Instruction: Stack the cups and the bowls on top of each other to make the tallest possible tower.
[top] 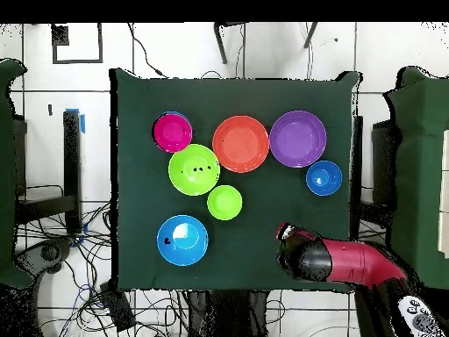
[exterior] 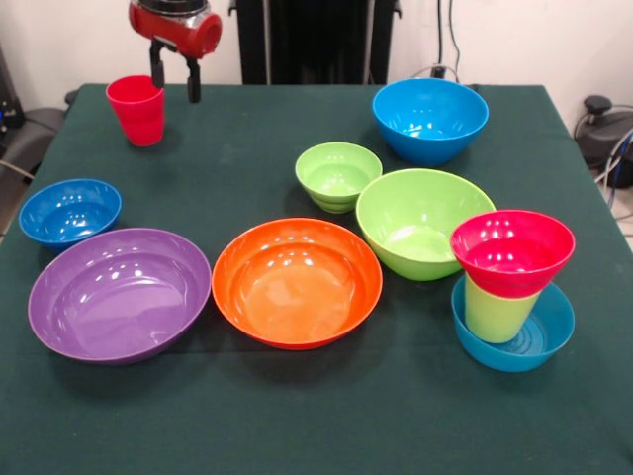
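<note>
The red cup (exterior: pixel 136 109) stands upright near the far left corner of the green table (exterior: pixel 297 416) in the front view, on its own. The claw (exterior: pixel 175 77) hangs just above and beside it, its two dark fingers spread apart and holding nothing. Along the left edge sits a small dark-blue bowl (exterior: pixel 69 210), and near the front left a wide purple bowl (exterior: pixel 120 294). An orange bowl (exterior: pixel 297 282) lies just beside the purple one, at the middle of the front. Behind it stands a small ribbed green bowl (exterior: pixel 337 175), touching a larger green bowl (exterior: pixel 423 223). A big blue bowl (exterior: pixel 429 119) rests toward the far right corner. Near the right edge rises the tower (exterior: pixel 511 292): a teal-blue bowl (exterior: pixel 539 346) at the bottom, a lime-green cup (exterior: pixel 497 315) standing in it, and a red bowl (exterior: pixel 512 252) on top.
</note>
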